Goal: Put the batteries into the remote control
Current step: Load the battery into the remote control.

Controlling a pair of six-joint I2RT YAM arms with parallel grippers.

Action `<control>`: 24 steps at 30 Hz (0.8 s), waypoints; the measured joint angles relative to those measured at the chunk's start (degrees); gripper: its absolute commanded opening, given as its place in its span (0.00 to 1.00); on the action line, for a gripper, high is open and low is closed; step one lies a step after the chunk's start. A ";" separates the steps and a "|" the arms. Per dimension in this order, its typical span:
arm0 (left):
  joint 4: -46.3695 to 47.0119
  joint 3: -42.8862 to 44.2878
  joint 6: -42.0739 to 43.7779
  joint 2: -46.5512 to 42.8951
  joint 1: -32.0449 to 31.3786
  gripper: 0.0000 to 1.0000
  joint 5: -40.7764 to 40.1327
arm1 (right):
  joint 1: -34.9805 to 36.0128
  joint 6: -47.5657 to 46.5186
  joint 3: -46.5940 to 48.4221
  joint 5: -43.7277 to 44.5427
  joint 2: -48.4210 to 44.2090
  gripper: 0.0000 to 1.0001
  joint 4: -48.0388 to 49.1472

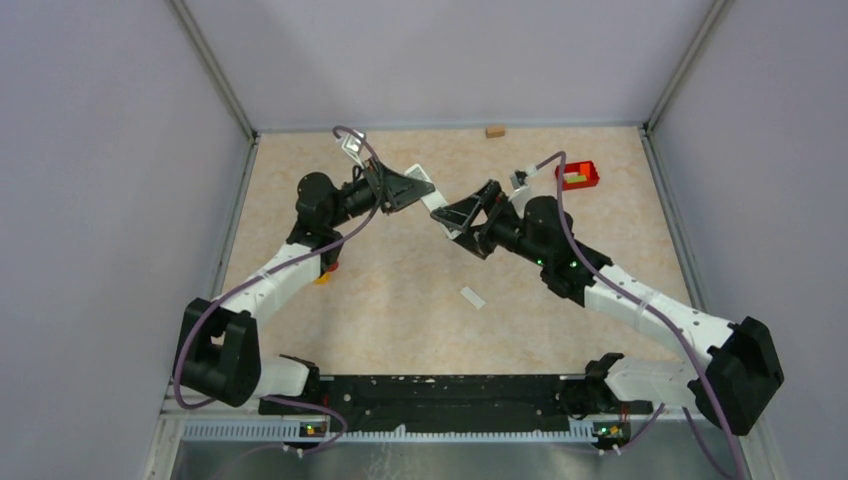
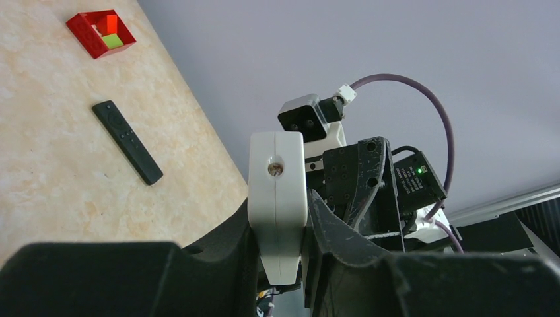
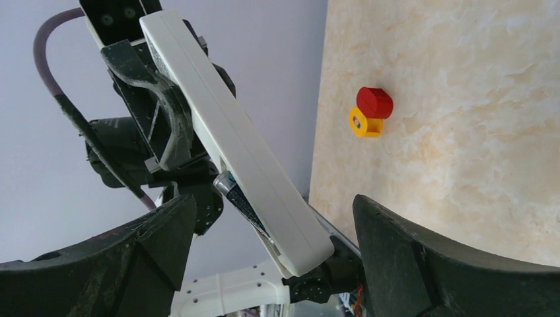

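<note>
My left gripper (image 1: 405, 188) (image 2: 277, 228) is shut on a white remote control (image 2: 277, 198), holding it up above the table. In the right wrist view the remote (image 3: 231, 145) slants across the frame, its free end between my right fingers. A dark battery (image 3: 236, 195) with a pale metal end lies along the remote's open back, and that upper end stands slightly out. My right gripper (image 3: 272, 203) (image 1: 455, 215) is open wide around the remote's end and touches nothing. Other batteries are out of view.
A small white cover plate (image 1: 472, 297) lies mid-table. A red box (image 1: 578, 176) (image 2: 101, 33) sits at the back right, with a black remote (image 2: 127, 142) near it. A wooden block (image 1: 494, 131) is at the back wall. A red and yellow piece (image 3: 371, 109) lies by the left arm.
</note>
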 measured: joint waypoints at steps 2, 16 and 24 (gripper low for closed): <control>0.55 -0.33 0.00 0.00 0.00 0.00 0.02 | 0.00 1.03 -0.76 -0.17 0.00 0.88 1.42; 3.96 -3.13 0.26 -0.35 0.22 0.00 0.63 | -0.59 6.45 -3.43 -2.62 2.36 0.68 11.13; 4.50 -3.19 0.50 -0.94 0.22 0.00 0.85 | -0.63 7.87 -4.85 -3.52 3.02 0.48 13.07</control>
